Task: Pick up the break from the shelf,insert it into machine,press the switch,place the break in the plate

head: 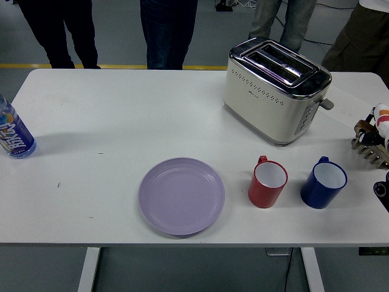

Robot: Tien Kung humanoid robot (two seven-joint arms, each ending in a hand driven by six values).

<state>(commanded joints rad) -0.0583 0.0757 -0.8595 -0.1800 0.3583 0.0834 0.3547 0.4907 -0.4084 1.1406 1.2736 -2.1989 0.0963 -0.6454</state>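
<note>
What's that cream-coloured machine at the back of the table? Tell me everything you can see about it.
It is a toaster, cream-bodied with a shiny chrome top, seemingly metal. Two long slots run along the top, and both look empty. A row of small dots and a tiny logo mark its long side. The narrow end facing right carries a grey lever and a column of small buttons. It stands upright, turned at an angle, on the white table towards the far right. Nothing touches it but the table; the red mug stands apart in front.
</note>
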